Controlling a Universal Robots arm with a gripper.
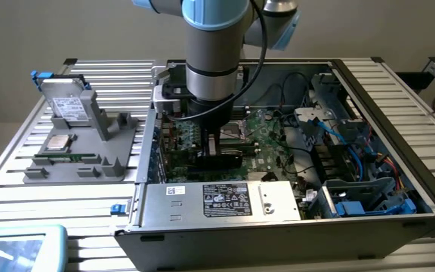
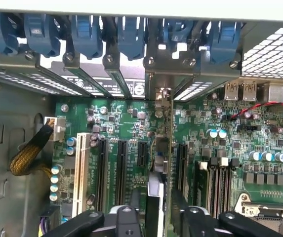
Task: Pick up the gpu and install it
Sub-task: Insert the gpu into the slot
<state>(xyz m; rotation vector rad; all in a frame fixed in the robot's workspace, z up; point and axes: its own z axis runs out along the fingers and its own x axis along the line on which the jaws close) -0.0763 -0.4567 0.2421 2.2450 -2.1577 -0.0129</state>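
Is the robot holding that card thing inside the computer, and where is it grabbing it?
The card stands on edge in the motherboard, its top edge between the gripper jaws. Whether they're gripping it can't be told.

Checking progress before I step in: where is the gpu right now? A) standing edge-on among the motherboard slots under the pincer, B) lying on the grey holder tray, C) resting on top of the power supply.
A: the gpu stands edge-on among the motherboard slots, directly under the pincer.
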